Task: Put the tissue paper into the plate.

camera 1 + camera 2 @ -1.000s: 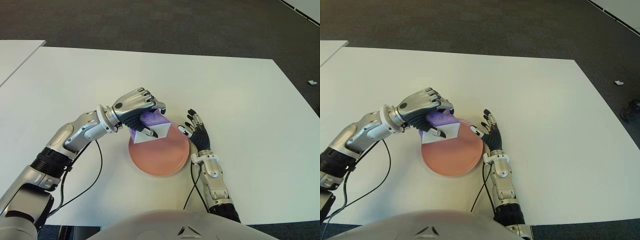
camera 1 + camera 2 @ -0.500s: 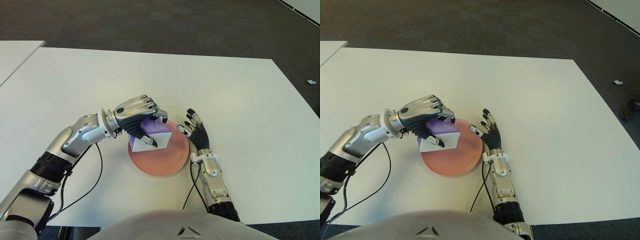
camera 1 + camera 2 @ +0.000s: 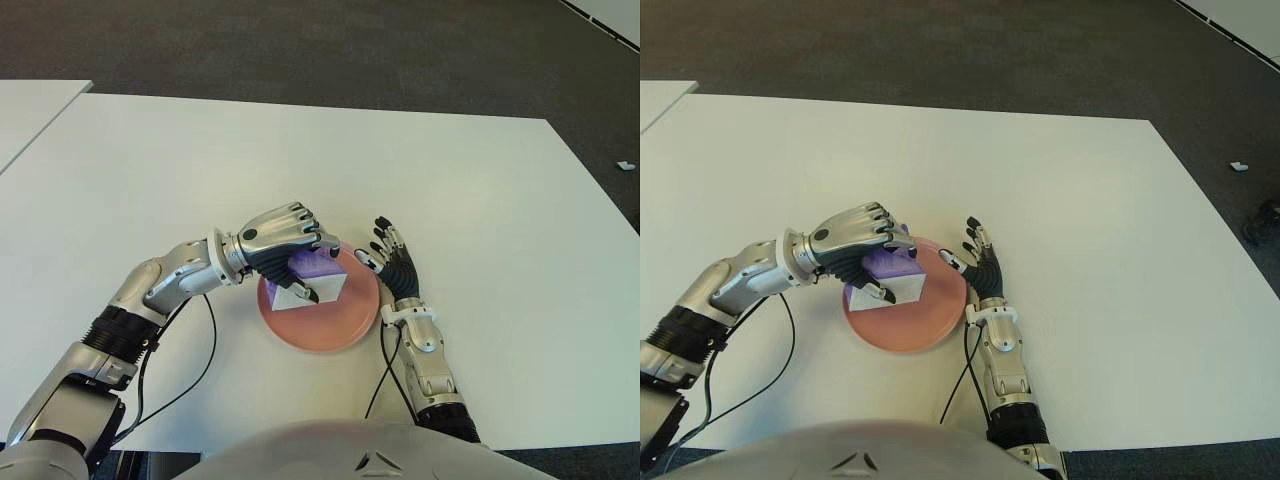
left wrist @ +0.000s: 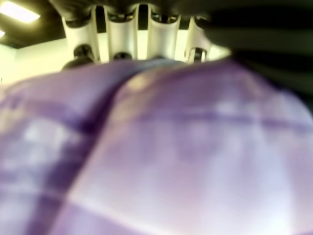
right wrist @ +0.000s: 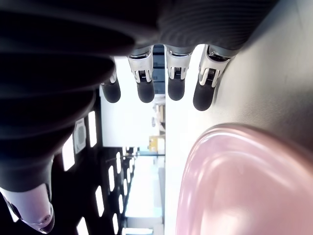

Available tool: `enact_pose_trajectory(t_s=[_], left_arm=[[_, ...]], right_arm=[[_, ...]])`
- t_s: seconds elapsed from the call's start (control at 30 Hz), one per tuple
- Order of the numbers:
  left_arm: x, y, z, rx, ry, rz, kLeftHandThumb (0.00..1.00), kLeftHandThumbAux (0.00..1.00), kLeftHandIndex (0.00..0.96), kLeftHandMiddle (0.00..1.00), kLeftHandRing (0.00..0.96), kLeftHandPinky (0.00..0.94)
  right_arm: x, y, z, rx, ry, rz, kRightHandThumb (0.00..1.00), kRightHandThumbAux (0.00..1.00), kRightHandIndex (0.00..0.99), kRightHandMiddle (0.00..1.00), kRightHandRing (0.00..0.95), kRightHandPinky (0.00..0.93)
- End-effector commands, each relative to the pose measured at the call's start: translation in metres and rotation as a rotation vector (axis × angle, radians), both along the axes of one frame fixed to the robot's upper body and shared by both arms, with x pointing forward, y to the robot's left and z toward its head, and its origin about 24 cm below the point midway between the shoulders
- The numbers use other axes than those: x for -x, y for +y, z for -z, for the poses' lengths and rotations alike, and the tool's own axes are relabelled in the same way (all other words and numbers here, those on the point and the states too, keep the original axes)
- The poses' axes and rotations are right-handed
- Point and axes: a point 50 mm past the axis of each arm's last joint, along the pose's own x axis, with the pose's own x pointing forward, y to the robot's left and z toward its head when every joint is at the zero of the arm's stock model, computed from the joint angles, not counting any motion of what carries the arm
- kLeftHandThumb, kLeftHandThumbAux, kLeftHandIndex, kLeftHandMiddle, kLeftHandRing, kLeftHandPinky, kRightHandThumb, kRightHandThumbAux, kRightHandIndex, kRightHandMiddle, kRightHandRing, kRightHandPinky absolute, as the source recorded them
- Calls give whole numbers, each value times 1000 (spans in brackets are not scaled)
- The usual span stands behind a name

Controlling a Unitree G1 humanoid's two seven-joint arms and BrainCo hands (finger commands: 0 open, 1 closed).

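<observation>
White table (image 3: 480,180) seen from the robot's head, with a pink plate (image 3: 345,325) near its front edge. The left robot hand (image 3: 283,240) reaches in from the robot's left and sits over the far left part of the plate, its fingers curled around the tissue pack (image 3: 318,281), a purple and white packet. The pack is inside the plate's rim; whether its underside touches the plate surface cannot be told. In the left wrist view the purple wrapper of the pack fills nearly the whole picture, with the fingers (image 4: 120,36) wrapped over its far edge. No writing or brand can be read on the wrapper in any view.

The right robot hand (image 3: 392,262) shows just beside the plate on its right side, fingers extended and spread, holding nothing. In the right wrist view its fingertips (image 5: 176,90) point away over the table, with the plate's pink rim close alongside. A black cable (image 3: 200,350) loops on the table below the left forearm. Dark carpet (image 3: 350,50) lies beyond the table.
</observation>
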Motion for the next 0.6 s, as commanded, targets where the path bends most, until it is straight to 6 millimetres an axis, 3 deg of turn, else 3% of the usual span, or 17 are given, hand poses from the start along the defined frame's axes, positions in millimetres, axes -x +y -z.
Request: enact_pose_trajectory(t_s=[0.03,0.33,0.6], left_arm=[[-3,-5,6,21,-27,13,739,698,443,832,836,809],[2,-8,19,80,-29,38,736,698,443,815,818,774],[4,-12,23,86,9,41,708,704,433,701,678,612]], right_arm=[[20,-3,31,10,181,13,0,656,0,30,1,4],[21,-2,30,14,177,11,0,655,0,33,2,2],[22,-2,30,24,177,12,0,671,8,47,17,31]])
